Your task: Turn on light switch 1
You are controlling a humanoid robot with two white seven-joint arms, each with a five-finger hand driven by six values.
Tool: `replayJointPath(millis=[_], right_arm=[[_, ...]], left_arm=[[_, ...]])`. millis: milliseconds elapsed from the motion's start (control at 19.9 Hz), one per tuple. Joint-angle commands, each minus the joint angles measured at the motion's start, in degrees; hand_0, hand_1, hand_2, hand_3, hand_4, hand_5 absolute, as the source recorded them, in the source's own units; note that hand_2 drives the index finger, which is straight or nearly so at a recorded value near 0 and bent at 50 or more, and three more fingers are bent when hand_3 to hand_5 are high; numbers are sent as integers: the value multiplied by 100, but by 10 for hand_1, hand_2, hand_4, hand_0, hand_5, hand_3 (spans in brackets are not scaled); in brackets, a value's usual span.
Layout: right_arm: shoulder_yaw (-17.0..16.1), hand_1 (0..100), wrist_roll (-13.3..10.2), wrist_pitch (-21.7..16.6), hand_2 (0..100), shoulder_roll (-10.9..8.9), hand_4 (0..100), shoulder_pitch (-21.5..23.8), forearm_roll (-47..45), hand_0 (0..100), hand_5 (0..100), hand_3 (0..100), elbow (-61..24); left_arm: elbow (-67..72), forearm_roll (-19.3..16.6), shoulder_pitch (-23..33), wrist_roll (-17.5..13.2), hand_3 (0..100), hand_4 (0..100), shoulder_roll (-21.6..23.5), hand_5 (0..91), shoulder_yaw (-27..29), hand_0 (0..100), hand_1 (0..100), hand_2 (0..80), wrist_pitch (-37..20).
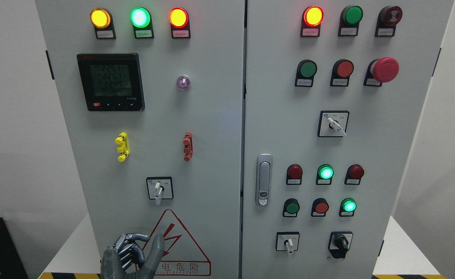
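In the head view, your left hand [132, 255] sits low against the left door, fingers curled in, thumb raised, holding nothing, just below the rotary switch [158, 190] that I take to be switch 1. Bring it straight up, pinch the white lever squarely, then twist; the right hand is out of view.

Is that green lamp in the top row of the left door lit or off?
Lit. The green lamp glows bright, almost white at its centre, unlike the dark green lamp on the right door.
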Motion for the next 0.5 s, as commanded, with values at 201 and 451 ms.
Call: replayJointPath(millis=[201,451], right_arm=[[-6,0,2,-3,0,1,0,0,0,0,0,0,0],[3,0,2,-3,0,1,0,0,0,0,0,0,0]], left_arm=[[-35,-17,-340,250,1000,960,-103,854,-211,84,631,561,239],[-26,-17,-489,443,1000,964,-120,855,-203,86,648,559,335]])
